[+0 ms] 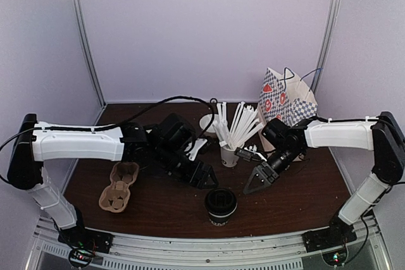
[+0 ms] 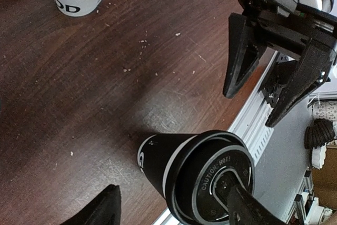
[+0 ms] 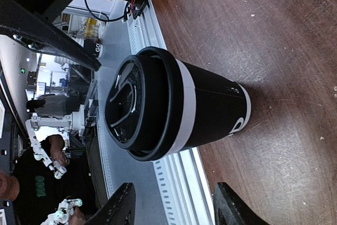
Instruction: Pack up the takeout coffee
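Note:
One takeout coffee (image 1: 221, 205) stands upright by the table's front edge, a black paper cup with white lettering and a black lid. My left gripper (image 1: 205, 178) hangs just behind and left of it, and my right gripper (image 1: 258, 181) just behind and right. In the left wrist view the cup (image 2: 174, 162) lies between my open left gripper (image 2: 174, 212), with one finger (image 2: 247, 209) in front of the lid. In the right wrist view the cup (image 3: 200, 109) stands ahead of my open right gripper (image 3: 176, 212), and nothing sits between its fingers.
A cardboard cup carrier (image 1: 118, 188) lies at the front left. A white cup of stirrers (image 1: 229, 154) stands behind the grippers, with a patterned paper bag (image 1: 288, 99) at the back right. The metal rail (image 1: 209, 245) runs along the table's front edge, close to the coffee.

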`<act>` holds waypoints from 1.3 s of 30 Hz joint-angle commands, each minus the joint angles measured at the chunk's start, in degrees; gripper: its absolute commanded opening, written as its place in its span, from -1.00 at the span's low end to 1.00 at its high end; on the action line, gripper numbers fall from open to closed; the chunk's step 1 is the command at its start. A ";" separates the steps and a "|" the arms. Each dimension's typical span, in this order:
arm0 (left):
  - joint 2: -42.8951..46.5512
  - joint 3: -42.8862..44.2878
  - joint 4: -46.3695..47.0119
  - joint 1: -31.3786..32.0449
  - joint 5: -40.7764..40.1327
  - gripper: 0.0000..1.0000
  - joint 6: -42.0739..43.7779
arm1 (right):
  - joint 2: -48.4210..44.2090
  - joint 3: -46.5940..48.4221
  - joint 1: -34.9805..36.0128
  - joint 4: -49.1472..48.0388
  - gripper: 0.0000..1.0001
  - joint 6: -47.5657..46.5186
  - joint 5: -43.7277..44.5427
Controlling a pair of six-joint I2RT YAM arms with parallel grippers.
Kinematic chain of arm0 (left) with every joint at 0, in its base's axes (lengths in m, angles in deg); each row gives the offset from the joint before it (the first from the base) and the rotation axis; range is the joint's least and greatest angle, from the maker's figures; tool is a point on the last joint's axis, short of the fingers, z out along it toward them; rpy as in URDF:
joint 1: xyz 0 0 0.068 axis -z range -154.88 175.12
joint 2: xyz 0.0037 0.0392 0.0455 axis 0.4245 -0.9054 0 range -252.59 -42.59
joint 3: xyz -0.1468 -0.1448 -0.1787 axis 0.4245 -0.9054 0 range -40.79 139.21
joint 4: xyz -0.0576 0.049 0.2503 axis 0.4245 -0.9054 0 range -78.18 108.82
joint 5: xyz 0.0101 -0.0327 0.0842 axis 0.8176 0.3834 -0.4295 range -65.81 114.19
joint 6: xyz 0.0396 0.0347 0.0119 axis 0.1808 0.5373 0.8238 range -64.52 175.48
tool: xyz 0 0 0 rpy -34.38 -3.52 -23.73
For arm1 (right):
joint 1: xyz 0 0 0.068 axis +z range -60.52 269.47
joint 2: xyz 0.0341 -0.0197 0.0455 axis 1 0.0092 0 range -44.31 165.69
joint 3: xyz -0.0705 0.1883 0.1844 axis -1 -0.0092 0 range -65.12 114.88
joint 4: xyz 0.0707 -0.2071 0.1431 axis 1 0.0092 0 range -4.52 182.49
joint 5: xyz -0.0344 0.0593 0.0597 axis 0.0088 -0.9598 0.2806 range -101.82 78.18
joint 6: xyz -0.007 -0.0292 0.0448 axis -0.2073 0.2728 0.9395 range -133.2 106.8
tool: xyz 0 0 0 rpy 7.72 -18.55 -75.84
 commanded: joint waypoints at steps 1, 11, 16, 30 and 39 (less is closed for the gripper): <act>-1.59 0.18 1.52 1.52 0.68 0.44 0.11 | 2.24 0.51 2.06 -0.99 0.11 0.31 -4.64; -3.57 -0.13 -0.63 2.43 -0.44 0.36 0.67 | 7.70 3.64 5.46 3.49 0.07 -3.71 -5.20; -4.23 -0.78 -0.63 2.59 -0.03 0.31 0.50 | 9.71 5.68 6.70 6.74 0.03 -6.57 -8.47; -6.06 -0.83 -0.64 3.30 0.53 0.24 1.07 | 13.17 6.02 7.01 5.87 -0.26 -2.92 -3.89; -6.40 -0.82 -0.88 3.51 -0.12 0.21 1.15 | 13.21 7.26 7.10 4.08 -0.14 1.59 -6.10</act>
